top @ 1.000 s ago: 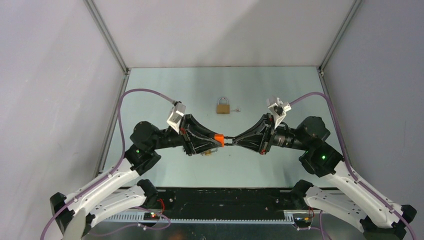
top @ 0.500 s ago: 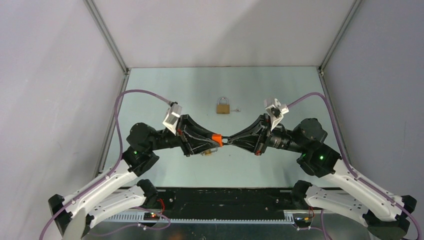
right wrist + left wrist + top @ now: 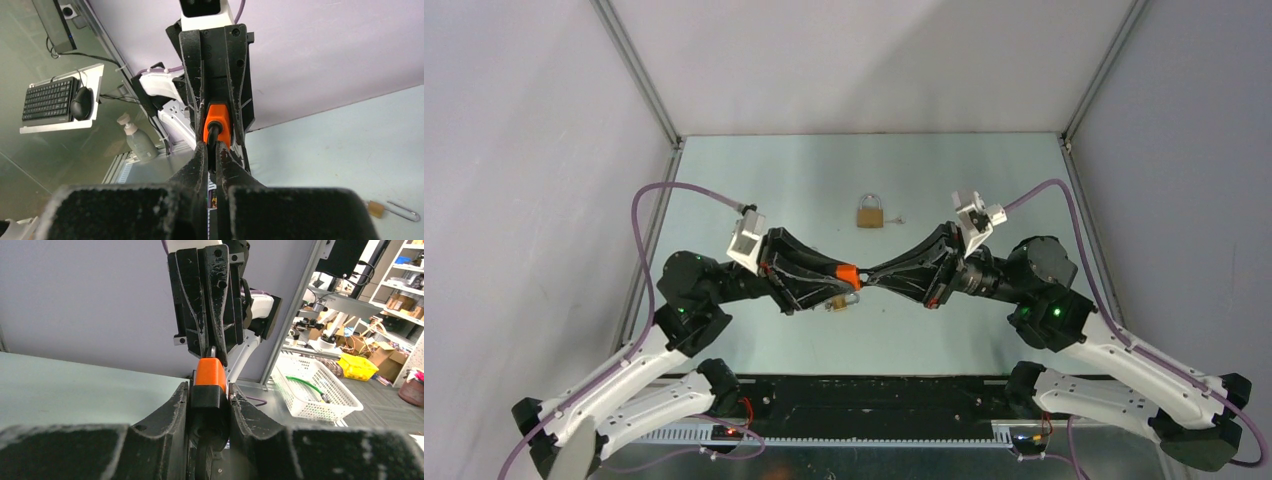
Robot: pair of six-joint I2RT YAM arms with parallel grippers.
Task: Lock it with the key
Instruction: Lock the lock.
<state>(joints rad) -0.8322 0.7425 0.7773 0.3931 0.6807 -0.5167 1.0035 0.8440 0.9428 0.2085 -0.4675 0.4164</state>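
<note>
My left gripper (image 3: 854,279) is shut on a black padlock with an orange cover (image 3: 848,272), held above the table near the middle. In the left wrist view the padlock (image 3: 210,382) sits clamped between my fingers (image 3: 175,405). My right gripper (image 3: 871,280) meets it nose to nose from the right, shut on the padlock's black shackle, which comes out of the orange end. The right gripper's tips also show in the left wrist view (image 3: 212,347).
A brass padlock (image 3: 870,213) lies on the table (image 3: 984,180) behind the grippers, a small metal key (image 3: 898,219) beside it; both show in the right wrist view (image 3: 375,208). Another small brass piece (image 3: 842,301) shows under the left gripper. Frame walls stand on both sides.
Both grippers, still joined at the padlock, have shifted a little to the left. The left arm has drawn back and the right arm has reached further in.
</note>
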